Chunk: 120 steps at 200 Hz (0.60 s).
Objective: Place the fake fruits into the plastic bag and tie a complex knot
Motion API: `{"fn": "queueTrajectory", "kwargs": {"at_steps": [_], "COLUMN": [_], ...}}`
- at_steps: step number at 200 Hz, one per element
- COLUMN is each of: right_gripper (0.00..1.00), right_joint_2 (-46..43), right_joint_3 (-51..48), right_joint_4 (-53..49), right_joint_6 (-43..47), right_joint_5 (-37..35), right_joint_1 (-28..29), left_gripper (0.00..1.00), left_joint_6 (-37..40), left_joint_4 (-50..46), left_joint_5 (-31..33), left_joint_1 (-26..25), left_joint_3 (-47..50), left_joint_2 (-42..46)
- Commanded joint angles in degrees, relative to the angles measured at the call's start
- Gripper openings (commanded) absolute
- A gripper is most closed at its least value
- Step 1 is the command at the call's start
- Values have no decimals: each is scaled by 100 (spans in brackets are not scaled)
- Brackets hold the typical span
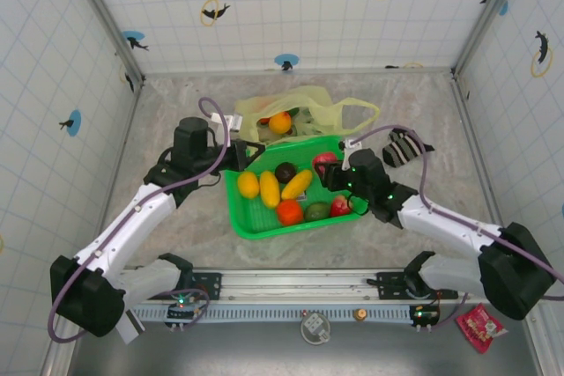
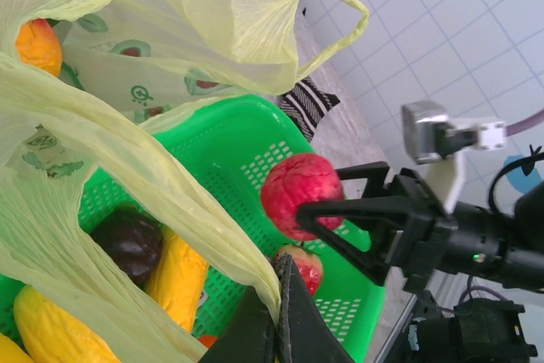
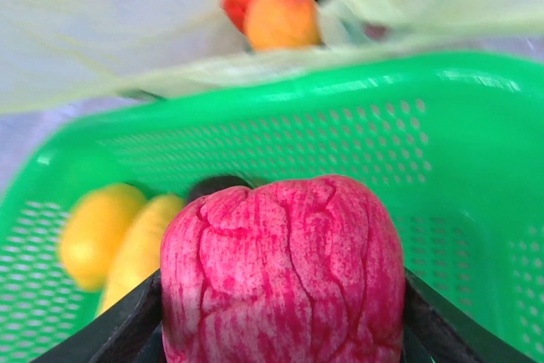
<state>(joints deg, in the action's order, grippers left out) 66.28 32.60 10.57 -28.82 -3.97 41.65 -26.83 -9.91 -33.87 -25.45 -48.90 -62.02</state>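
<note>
The pale yellow-green plastic bag (image 1: 304, 110) lies behind the green basket (image 1: 240, 214), and an orange fruit (image 1: 280, 122) shows inside it. My left gripper (image 1: 250, 155) is shut on the bag's film edge (image 2: 127, 167), its fingertips (image 2: 289, 278) pinched together over the basket. My right gripper (image 1: 328, 167) is shut on a wrinkled red fruit (image 3: 280, 269), held just above the basket's right side (image 2: 297, 197). Yellow (image 1: 270, 188), dark brown (image 1: 285, 172), orange (image 1: 290, 211), green (image 1: 317, 211) and red (image 1: 340, 206) fruits lie in the basket.
A black-and-white striped cloth (image 1: 404, 147) lies right of the basket. A red packet (image 1: 480, 323) sits beyond the front rail at the bottom right. Tiled walls close in the table on three sides.
</note>
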Motion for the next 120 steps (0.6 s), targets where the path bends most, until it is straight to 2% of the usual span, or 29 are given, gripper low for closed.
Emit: {"fn": "queueTrajectory", "kwargs": {"at_steps": [1,53,120], "right_gripper": [48,48,47], "right_joint_2": [-256,448,1951], "right_joint_3": [-86,789,2226], "right_joint_4": [728,825,741], "right_joint_6": [108,157,138], "right_joint_5": [406,640,682], "right_joint_1": [15,30,-93], "left_gripper": [0,0,0], "left_joint_6": [137,132,126], "left_joint_4": [-72,-79,-88], "left_joint_5": [-6,-15,3], "left_joint_1": [-39,-36,-41], "left_joint_3": [-191,-232,-381], "left_joint_2": [53,28,-27]}}
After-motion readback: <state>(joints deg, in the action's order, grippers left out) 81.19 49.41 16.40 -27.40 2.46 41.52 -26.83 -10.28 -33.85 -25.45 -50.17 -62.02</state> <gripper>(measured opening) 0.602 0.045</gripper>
